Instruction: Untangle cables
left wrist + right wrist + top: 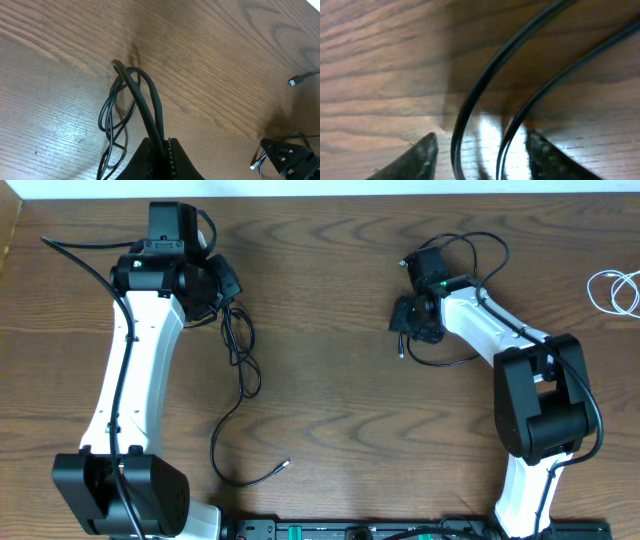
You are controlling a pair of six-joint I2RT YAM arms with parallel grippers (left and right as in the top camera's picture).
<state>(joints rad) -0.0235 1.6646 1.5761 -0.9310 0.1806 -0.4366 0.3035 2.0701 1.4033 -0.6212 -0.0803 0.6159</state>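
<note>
The job looks well along but not finished. The three cables already lie apart on the bench (pixel 330 300). The white cable (pixel 614 290) is bundled by itself at the far right edge, well away from both arms. The left-hand black cable (pixel 240 360) is clenched between the fingers of the left gripper (pixel 161 144), which pinch a doubled strand. From there it drops in a few narrow folded loops and trails off to a free plug (pixel 286 464) lying loose on the wood. The right-hand black cable (pixel 440 364) curls just beside the right gripper (pixel 412 316). In the wrist view that gripper's fingers (pixel 420 155) are spread, with two strands passing between them and nothing gripped. What seems left is opening the folds in the left cable and laying out the right one; no crossing between separate cables shows.
</note>
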